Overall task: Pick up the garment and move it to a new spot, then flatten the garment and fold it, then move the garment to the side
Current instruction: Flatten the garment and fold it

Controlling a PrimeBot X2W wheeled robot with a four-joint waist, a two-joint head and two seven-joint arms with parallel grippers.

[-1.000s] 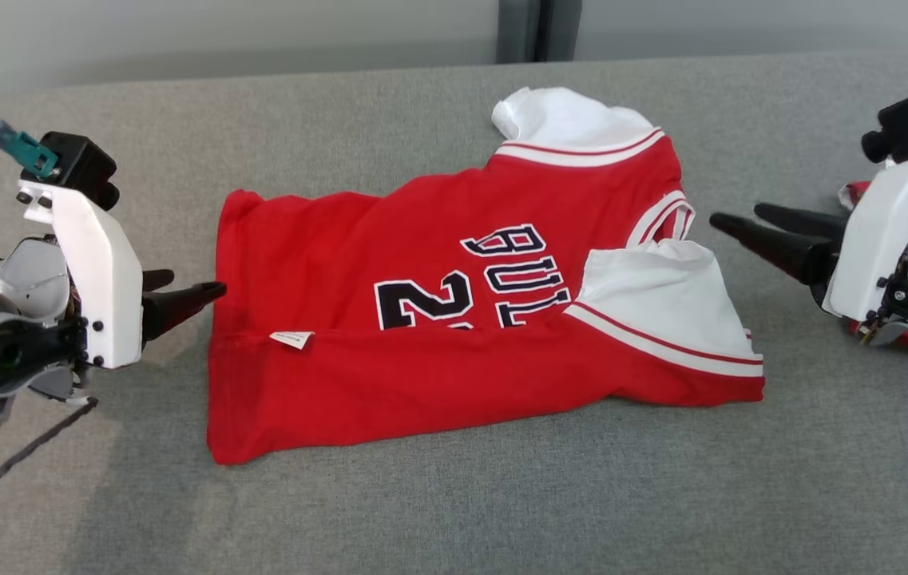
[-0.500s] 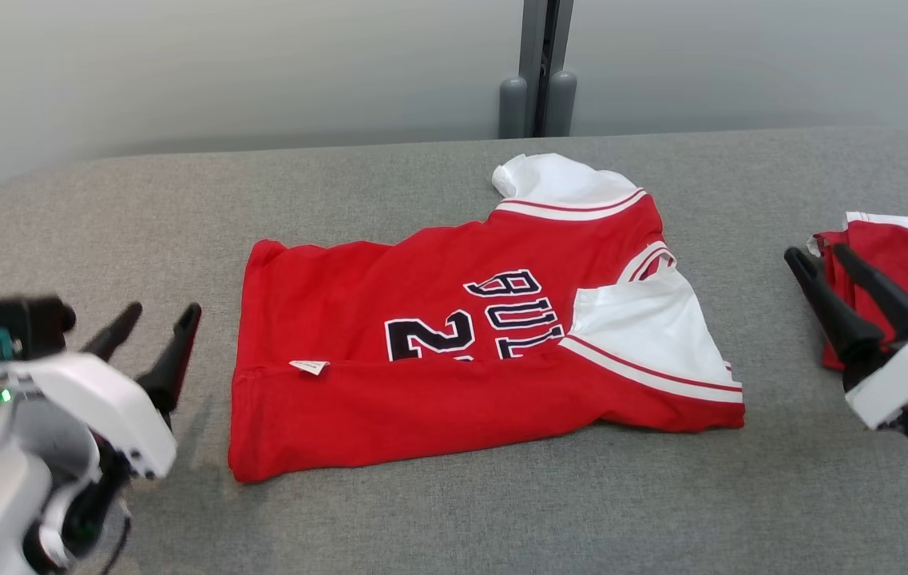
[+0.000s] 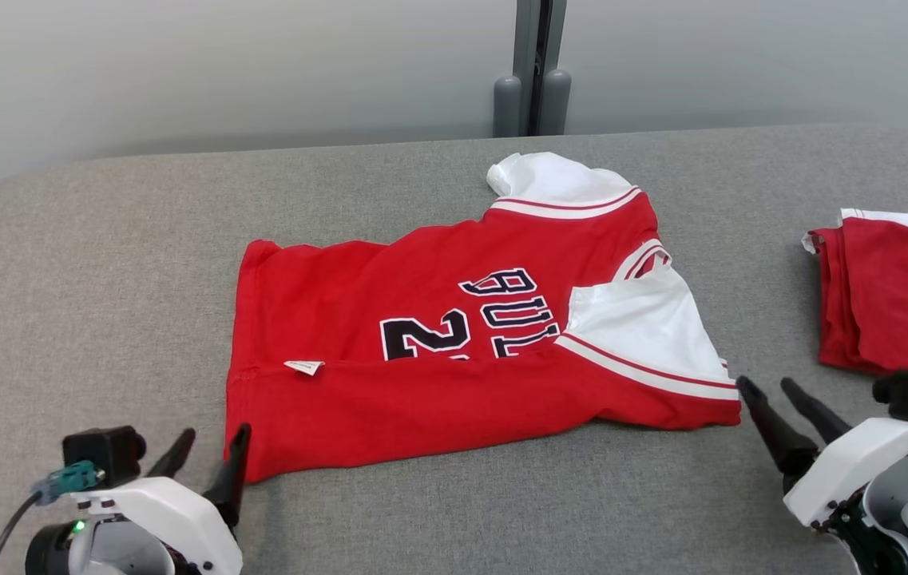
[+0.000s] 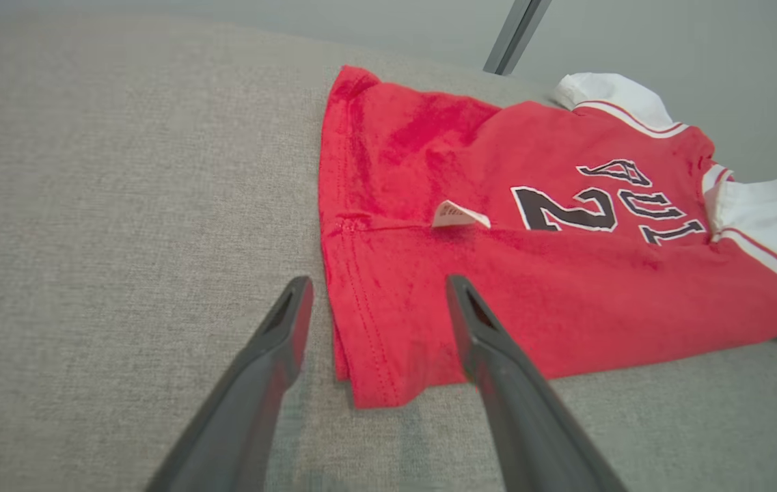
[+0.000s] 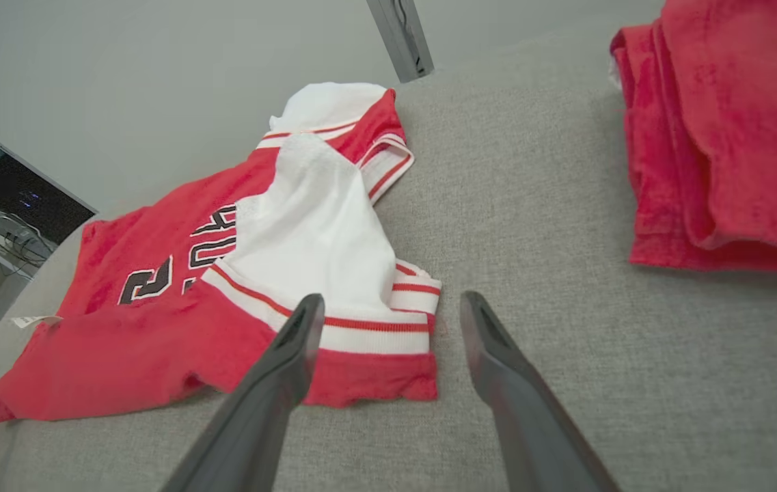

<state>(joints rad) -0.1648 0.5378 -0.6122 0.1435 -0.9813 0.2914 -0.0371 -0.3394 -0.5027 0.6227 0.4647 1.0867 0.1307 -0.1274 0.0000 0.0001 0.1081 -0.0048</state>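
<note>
- The red jersey [image 3: 438,335] lies spread across the middle of the grey tabletop [image 3: 102,263], its near edge folded over and its white sleeves to the right.
- The left pincer [image 3: 214,435] is wide open and empty, right at the jersey's near-left corner.
- The right pincer [image 3: 763,385] is just as wide and empty, just beside the near-right corner.
- The count is two pincers and two red garments, and the folded garment [image 3: 893,295] lies at the far right.

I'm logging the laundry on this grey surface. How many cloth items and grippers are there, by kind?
Half-folded red-and-white jersey with black lettering: 1
Folded red cloth pile with white trim: 1
Dark two-fingered grippers: 2 (left gripper, right gripper)
Total: 4
</note>
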